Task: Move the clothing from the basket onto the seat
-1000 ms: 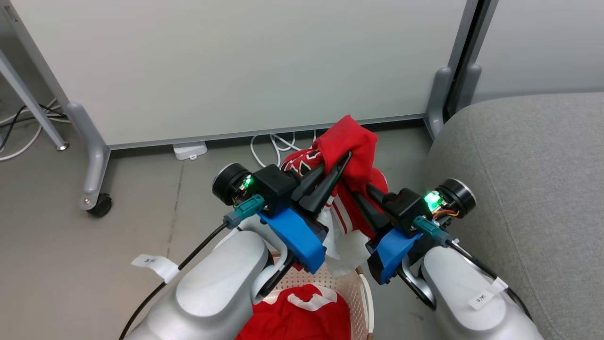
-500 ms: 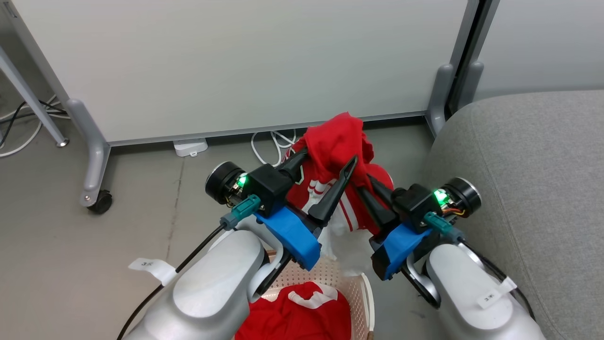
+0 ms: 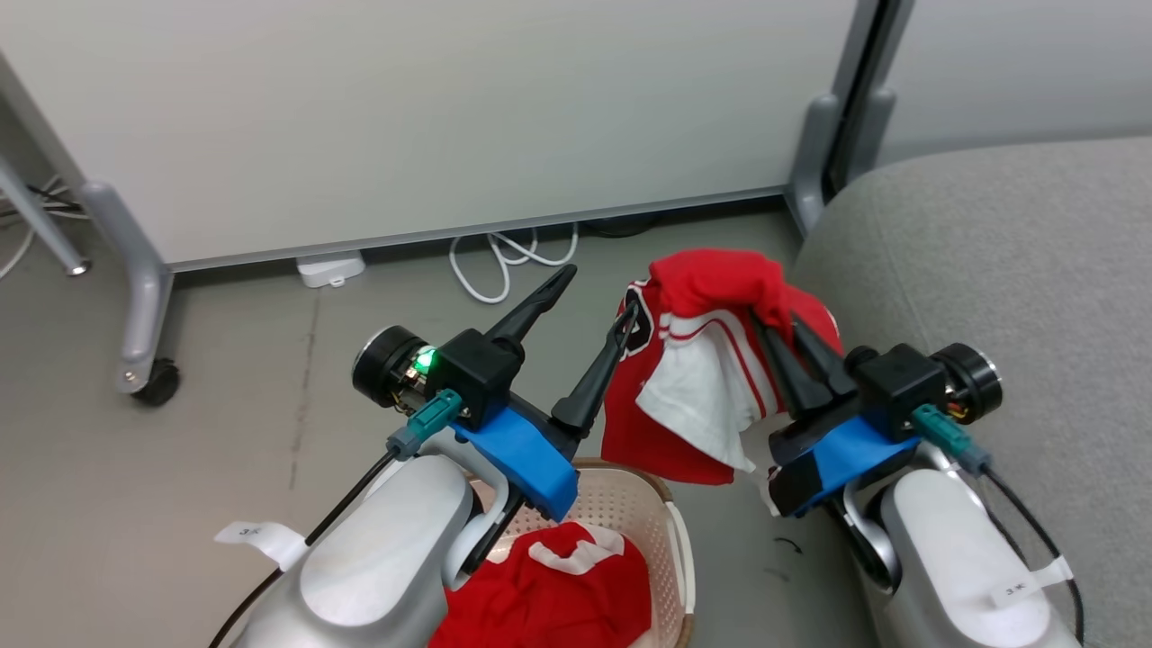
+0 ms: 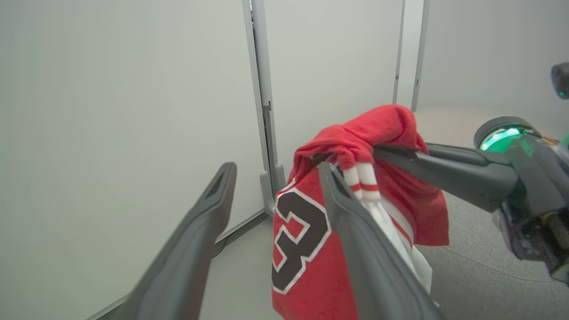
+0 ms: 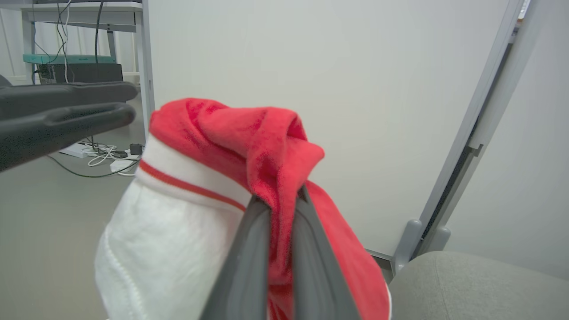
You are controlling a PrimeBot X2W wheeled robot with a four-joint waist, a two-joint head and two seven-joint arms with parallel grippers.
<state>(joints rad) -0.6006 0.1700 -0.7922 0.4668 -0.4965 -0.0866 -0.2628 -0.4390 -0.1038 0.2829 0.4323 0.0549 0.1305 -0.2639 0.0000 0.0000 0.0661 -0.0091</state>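
Note:
My right gripper (image 3: 779,322) is shut on a red jersey (image 3: 693,396) with white panels, one piece of the clothing. It hangs in the air between my arms, close to the left edge of the grey seat (image 3: 990,270). In the right wrist view the jaws (image 5: 282,200) pinch a red fold of the jersey (image 5: 213,133). My left gripper (image 3: 594,297) stands open just left of it, one finger close against the cloth. Its wrist view shows the jersey (image 4: 306,249) with a black numeral. A second red jersey (image 3: 558,594) lies in the basket (image 3: 673,526) below.
A white partition panel (image 3: 450,108) on grey legs with a caster (image 3: 155,382) stands behind. White cables (image 3: 504,265) and a white power block (image 3: 329,268) lie on the grey floor under it. The seat (image 5: 466,284) fills the right side.
My left gripper has opened and let go of the jersey. The right gripper has carried the jersey to the right, toward the seat. The camera has turned right too.

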